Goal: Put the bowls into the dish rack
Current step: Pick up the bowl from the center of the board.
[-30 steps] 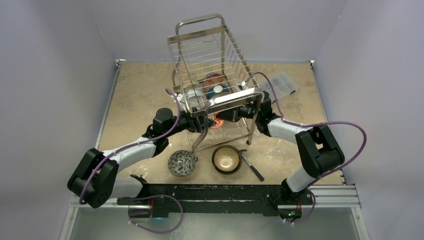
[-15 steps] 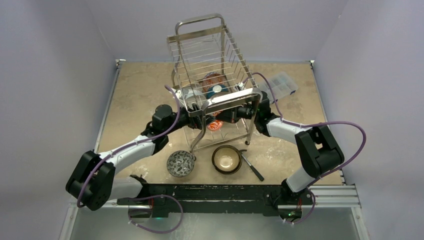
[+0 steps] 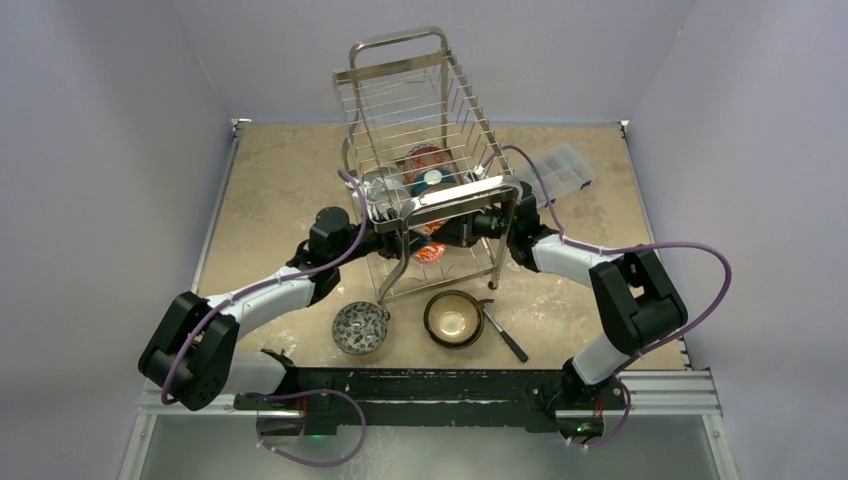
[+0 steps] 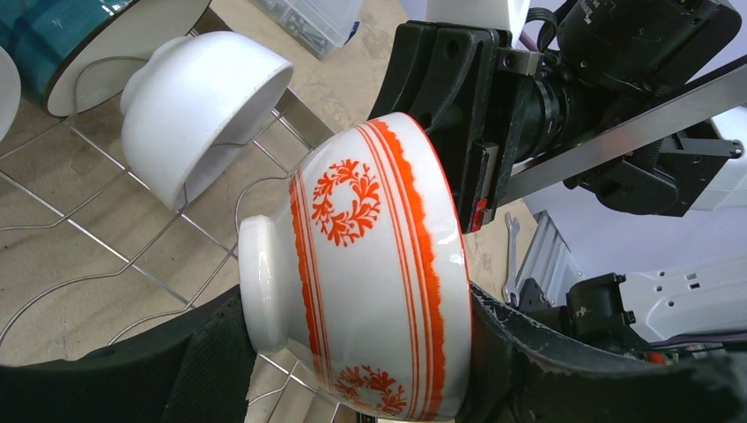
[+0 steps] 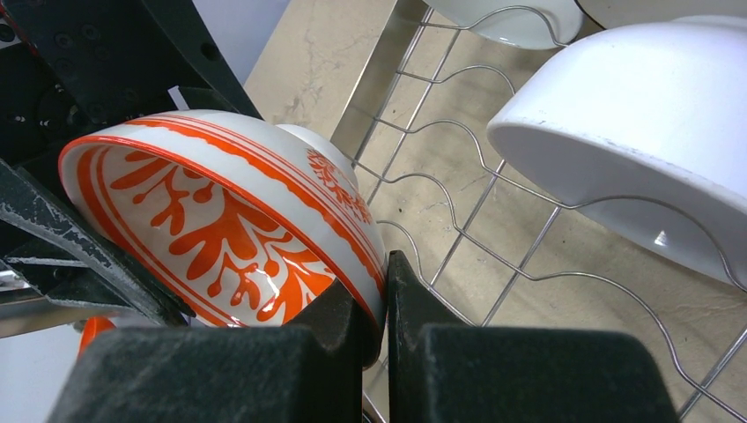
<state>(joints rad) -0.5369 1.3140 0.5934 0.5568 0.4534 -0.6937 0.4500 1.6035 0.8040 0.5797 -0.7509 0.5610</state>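
Barely anything shifts from a second ago: the left arm nudges its elbow a little closer to the dish rack, and both arms stay reaching in under its near end. From above, the red-and-white bowl hangs low in the rack, between the left gripper and the right gripper. A speckled grey bowl and a dark brown bowl sit on the table just in front (a clear compartment box lies off to the far right).

Left wrist view now: the bowl is tipped on its side above the lower-tier wires. The left fingers are spread wide and pressed against its foot and rim, and a white bowl leans in the wires just beyond.

Right wrist view: the right fingers are nearly closed, pinching the bowl's rim.
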